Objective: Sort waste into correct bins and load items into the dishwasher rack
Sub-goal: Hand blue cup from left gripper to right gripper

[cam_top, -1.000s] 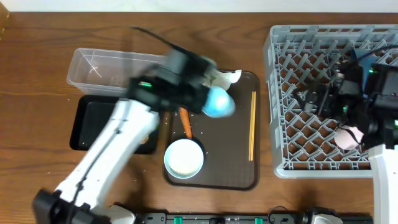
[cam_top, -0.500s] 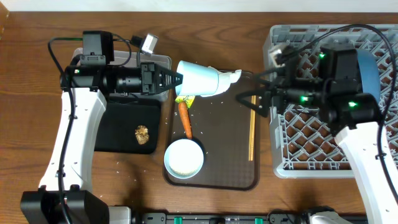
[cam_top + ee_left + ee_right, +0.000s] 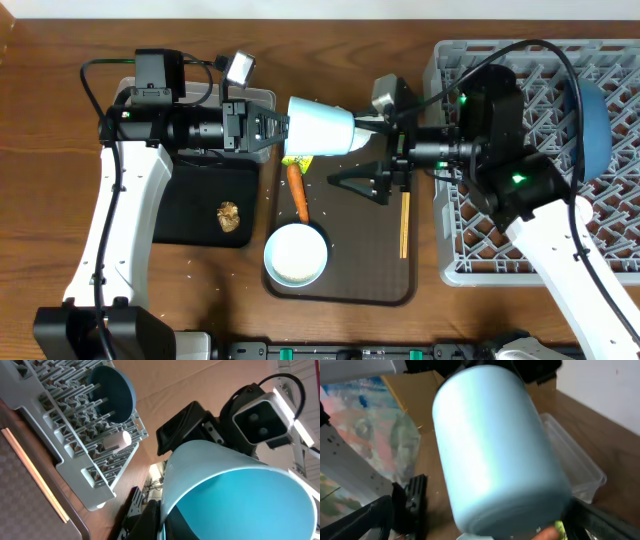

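- Handover of the small blue-and-white cup (image 3: 322, 127) is judged to be the step in hand. The cup is held on its side in the air above the brown serving tray (image 3: 350, 270), between the two arms.
- Its rim end is clamped by the left gripper (image 3: 278, 130), whose fingers are closed on it, and its base is pointed towards the right arm.
- The right gripper (image 3: 370, 152) is seen with its jaws spread wide. In the right wrist view they stand to either side of the cup's base, and no contact can be made out.
- Next, the right jaws would need to be closed on the base before the left hold is released.
- The cup could then be carried to the dishwasher rack (image 3: 460, 262), where the dark-blue plate (image 3: 595, 115) and pink cup (image 3: 117, 440) are already lodged.
- The orange carrot (image 3: 298, 195), white bowl (image 3: 296, 255) and chopsticks (image 3: 404, 215) are not yet dealt with and lie on the serving tray.
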### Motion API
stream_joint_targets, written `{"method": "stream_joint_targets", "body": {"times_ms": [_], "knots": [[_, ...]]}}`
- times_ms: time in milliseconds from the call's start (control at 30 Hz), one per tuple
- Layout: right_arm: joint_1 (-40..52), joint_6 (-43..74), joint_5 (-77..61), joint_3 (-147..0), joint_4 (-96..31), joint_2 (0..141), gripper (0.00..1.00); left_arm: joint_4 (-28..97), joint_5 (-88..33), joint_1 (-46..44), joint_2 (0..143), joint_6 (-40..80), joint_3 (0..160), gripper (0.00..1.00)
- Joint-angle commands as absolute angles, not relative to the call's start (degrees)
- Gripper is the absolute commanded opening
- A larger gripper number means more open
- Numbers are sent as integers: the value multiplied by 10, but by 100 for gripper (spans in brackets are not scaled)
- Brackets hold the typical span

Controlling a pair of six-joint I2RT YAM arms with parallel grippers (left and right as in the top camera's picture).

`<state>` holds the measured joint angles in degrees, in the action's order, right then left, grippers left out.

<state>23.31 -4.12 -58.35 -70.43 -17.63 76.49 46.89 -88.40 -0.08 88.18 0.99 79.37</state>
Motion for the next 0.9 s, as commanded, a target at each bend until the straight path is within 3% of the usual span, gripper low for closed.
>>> {"method": "stream_joint_targets", "body": {"times_ms": [0, 67, 200, 267, 333, 400, 467, 567, 867], "knots": [[256, -48, -572, -704, -154, 772, 97, 468, -901, -9, 877, -2, 794, 6], [260, -48, -572, -704, -143, 775, 92, 468, -901, -13, 877, -2, 794, 6], [261, -48, -572, -704, -143, 776, 71, 468, -901, -15, 877, -2, 794, 6], [261, -48, -572, -704, -152, 776, 66, 465, -901, -14, 877, -2, 794, 6], [261, -48, -571, -704, -159, 776, 51, 455, -901, -14, 877, -2, 794, 6], [258, -48, -572, -704, -163, 775, 44, 441, -901, -14, 877, 1, 794, 8], [256, -48, -572, -704, -165, 773, 44, 432, -901, -14, 877, 8, 794, 50], [248, -48, -568, -704, -170, 767, 44, 420, -900, -13, 877, 13, 794, 100], [131, -8, -433, -704, -325, 704, 38, 397, -900, 30, 877, 50, 794, 98]]}}
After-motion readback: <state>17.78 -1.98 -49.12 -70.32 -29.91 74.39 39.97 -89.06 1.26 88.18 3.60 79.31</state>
